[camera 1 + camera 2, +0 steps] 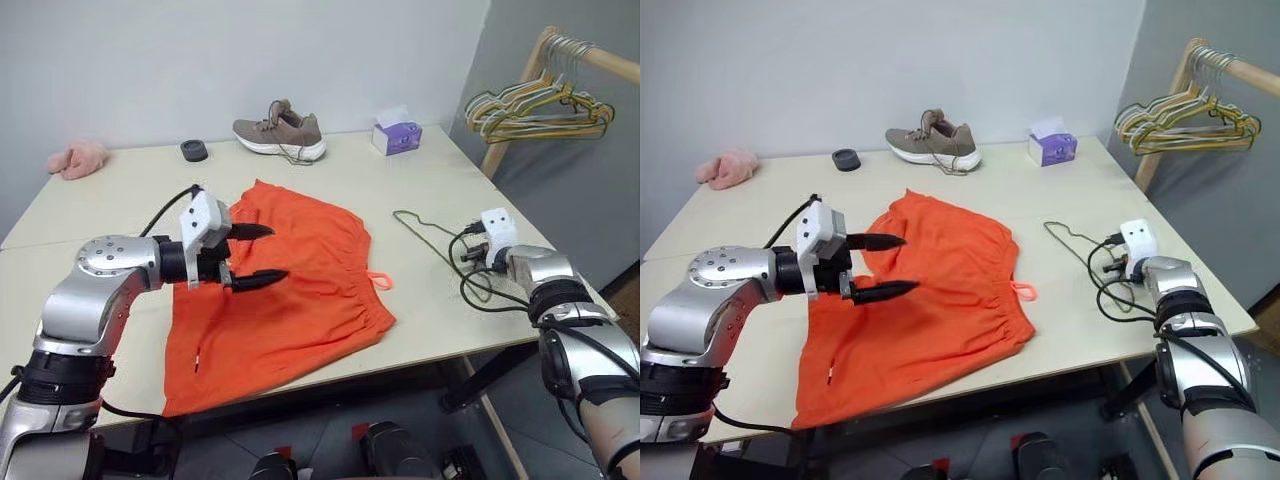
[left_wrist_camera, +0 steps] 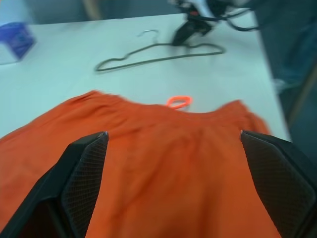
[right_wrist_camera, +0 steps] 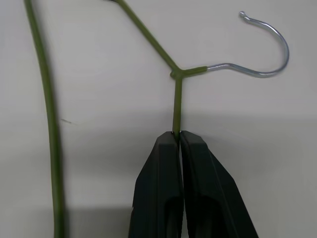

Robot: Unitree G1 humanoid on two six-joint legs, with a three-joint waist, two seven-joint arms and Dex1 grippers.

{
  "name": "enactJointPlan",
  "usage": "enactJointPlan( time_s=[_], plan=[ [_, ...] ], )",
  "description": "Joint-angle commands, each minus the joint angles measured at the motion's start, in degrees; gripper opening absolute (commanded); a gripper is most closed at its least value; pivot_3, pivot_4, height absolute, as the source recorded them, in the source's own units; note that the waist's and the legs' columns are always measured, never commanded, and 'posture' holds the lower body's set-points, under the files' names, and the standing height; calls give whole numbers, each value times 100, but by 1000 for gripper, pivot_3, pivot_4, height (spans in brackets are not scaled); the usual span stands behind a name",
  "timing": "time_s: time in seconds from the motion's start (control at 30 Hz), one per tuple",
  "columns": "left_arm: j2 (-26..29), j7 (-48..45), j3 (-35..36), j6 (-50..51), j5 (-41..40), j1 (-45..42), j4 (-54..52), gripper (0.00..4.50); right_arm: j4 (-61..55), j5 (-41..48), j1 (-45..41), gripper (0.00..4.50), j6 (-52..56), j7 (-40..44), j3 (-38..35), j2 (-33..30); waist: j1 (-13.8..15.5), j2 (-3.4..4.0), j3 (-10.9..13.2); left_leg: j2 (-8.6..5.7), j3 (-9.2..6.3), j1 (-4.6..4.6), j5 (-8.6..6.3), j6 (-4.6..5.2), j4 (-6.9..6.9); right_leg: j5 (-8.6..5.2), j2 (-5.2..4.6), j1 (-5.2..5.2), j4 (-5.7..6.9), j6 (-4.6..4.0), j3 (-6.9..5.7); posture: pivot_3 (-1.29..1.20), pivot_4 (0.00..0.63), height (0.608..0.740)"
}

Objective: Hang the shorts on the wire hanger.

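Two black-fingered grippers are working over one cream tabletop (image 1: 120, 190): one pinching wire, one spread above fabric.

The bright orange fabric shorts (image 1: 290, 300) are lying flat near the table's front edge, gathered waistband and small orange drawstring loop (image 1: 379, 281) facing the thin olive-green wire hanger (image 1: 425, 232), which is lying just beside them toward the right. The right gripper (image 3: 178, 136) is pressing its fingers together on the hanger's shoulder wire just below the neck. The left gripper (image 1: 260, 253) is hovering over the shorts with fingers spread wide. Farther back are sitting a taupe sneaker (image 1: 281, 131), a purple tissue box (image 1: 397, 135) and a pink cloth (image 1: 78, 158).
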Motion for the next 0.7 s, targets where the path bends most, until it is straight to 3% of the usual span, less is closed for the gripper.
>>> enactJointPlan(
  time_s=[0.03,0.37,0.57,0.7],
  plan=[
    [-42,392,306,-224,214,-340,497,4500,-925,-147,-76,24,-909,274,136,-204,-40,24,15,0,3,-6,0,0,0,1,0,-9,2,2,3,-176,40,740],
    [23,120,354,222,57,-950,1501,4500,-3718,-678,807,24,-3143,750,805,-490,-43,32,20,-1,0,-22,-1,-1,-16,-6,-3,-23,-5,-4,-1,-194,37,740],
    [123,-703,85,1090,-276,-1087,1456,4500,-4478,-614,727,24,-4195,1139,1168,-316,-55,34,21,0,-3,-9,0,-1,-15,-5,-2,-15,1,-3,-4,-198,35,740],
    [258,-1147,-176,1032,-159,-894,1329,4500,-4798,-512,698,24,-4525,1368,1310,-187,-54,34,21,1,-4,-9,0,-2,-15,-5,-2,-16,1,-4,-3,-199,36,740]
  ],
)
